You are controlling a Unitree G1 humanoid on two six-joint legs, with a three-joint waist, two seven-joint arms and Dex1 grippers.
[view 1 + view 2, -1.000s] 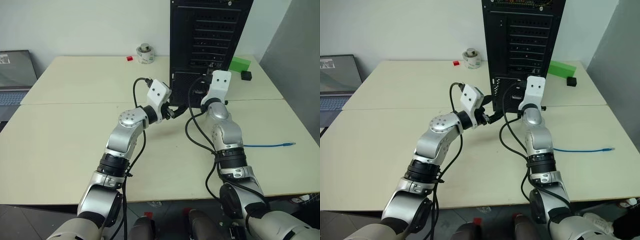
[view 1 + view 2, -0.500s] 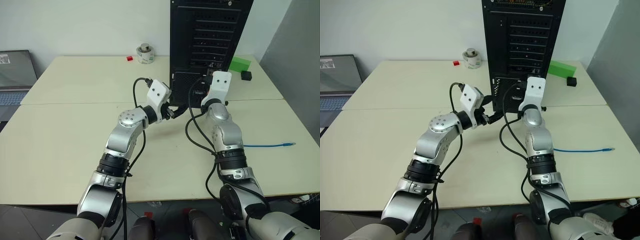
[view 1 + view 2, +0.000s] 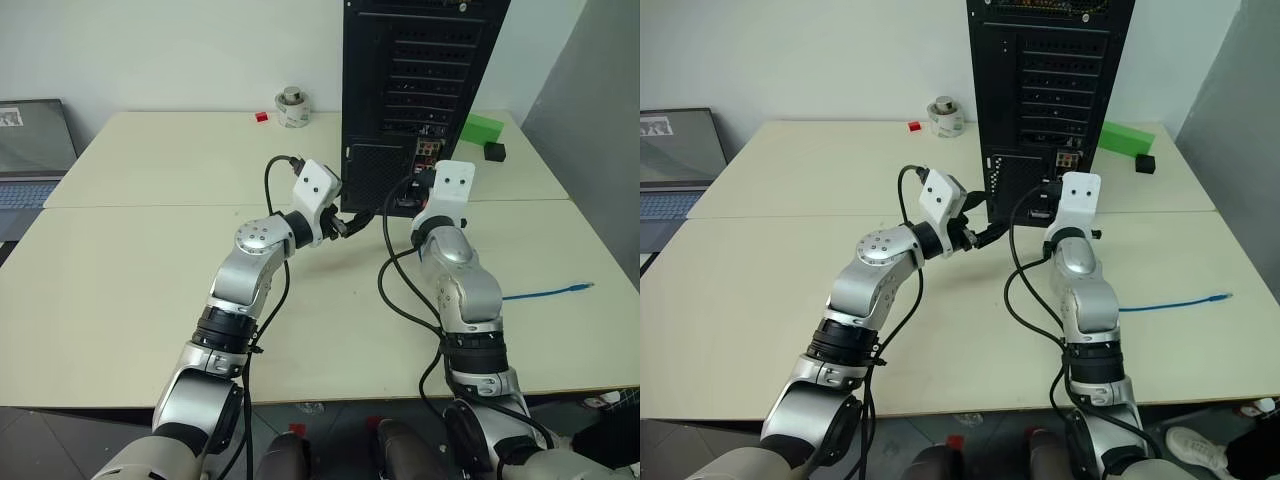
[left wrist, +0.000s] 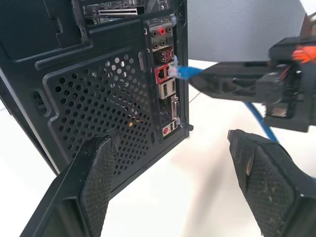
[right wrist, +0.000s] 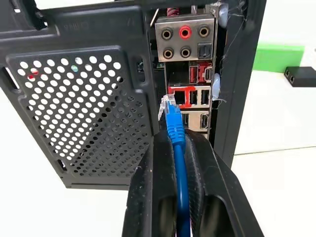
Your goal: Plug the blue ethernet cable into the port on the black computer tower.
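Fingers [image 5: 207, 187] of right gripper [image 5: 177, 148] pinched tight on blue ethernet cable [image 5: 174, 129], plug just short of black computer tower [image 5: 79, 89] port strip. Left gripper [image 4: 173, 163] spread wide, empty, beside tower. Insertion step: needs aligning, then pushing straight in.

1 black computer tower [image 3: 1050, 90], 1 blue ethernet cable [image 5: 176, 148], 1 laptop [image 3: 675, 165], 1 green box [image 3: 1124, 137].

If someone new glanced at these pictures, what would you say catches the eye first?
The black computer tower standing tall at the table's far edge draws the eye, with both arms reaching toward its rear. Next comes the blue ethernet cable, pinched in the right gripper, its clear plug just in front of the red-framed ports, not yet seated. The left gripper hovers open beside the tower's mesh vent.
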